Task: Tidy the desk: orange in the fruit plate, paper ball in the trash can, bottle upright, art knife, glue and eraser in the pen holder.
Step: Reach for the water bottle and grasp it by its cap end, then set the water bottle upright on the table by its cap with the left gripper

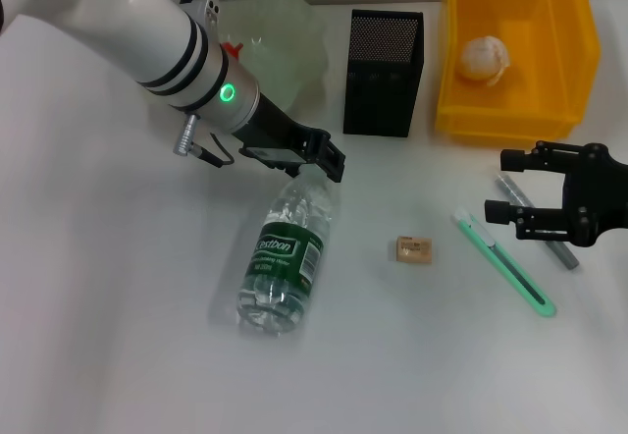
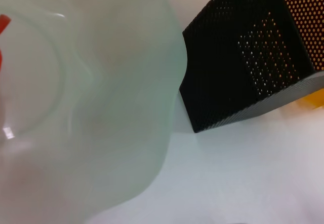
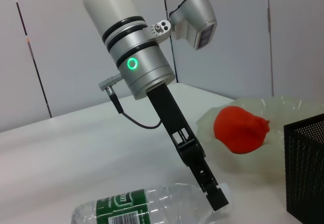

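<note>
Left tool [image 1: 329, 162] lowered against neck of bottle [image 1: 284, 257] lying flat on bench [image 1: 118, 287], grip unclear. Right tool [image 1: 518, 190] spread open, empty, above art knife [image 1: 504, 264].

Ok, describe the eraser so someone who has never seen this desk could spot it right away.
Start at the black mesh pen holder at the back of the white desk. Come toward the robot, between the lying bottle and the green art knife: the eraser is the small tan block, the only boxy thing there.

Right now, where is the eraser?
In the head view the eraser lies flat on the table, centre-right, between the lying bottle and the green art knife, in front of the black pen holder.
</note>
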Motion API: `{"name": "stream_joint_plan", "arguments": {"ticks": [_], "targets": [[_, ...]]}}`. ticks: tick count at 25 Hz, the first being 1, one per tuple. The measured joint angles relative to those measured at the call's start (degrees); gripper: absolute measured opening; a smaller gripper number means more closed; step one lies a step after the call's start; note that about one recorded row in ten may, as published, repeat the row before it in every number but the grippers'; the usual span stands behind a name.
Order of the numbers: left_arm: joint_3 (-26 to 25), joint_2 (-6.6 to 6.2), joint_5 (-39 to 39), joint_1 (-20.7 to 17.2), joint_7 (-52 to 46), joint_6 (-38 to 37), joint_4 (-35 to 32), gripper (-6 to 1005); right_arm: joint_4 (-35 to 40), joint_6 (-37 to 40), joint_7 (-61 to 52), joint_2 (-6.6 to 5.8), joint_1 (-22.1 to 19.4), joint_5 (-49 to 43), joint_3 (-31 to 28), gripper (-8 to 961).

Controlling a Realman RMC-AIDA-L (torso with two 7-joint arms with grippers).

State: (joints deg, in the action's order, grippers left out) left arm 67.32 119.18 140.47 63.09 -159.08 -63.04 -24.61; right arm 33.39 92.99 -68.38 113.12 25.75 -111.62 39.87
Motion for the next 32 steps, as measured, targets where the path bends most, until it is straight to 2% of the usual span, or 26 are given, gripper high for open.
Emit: {"name": "stream_joint_plan", "arguments": {"ticks": [24,27,32], "targets": [[0.77,-0.04,-0.42,-0.77,0.00,0.01,-0.39,446,-0.03,0.00,0.09,0.00,-0.03,0.06,-0.17,749],[0.58,-0.30,-2.03,-1.82,0.73,-1.04,-1.85,438,-0.13,0.00,0.11,0.02,-0.03,0.09,-0.17,748],[0.26,-0.64,-5.42,-5.60,2.86,-4.48,-8.30,438,-0.10,-0.18,0.14,0.43,0.00,0.18,-0.15,748]]}}
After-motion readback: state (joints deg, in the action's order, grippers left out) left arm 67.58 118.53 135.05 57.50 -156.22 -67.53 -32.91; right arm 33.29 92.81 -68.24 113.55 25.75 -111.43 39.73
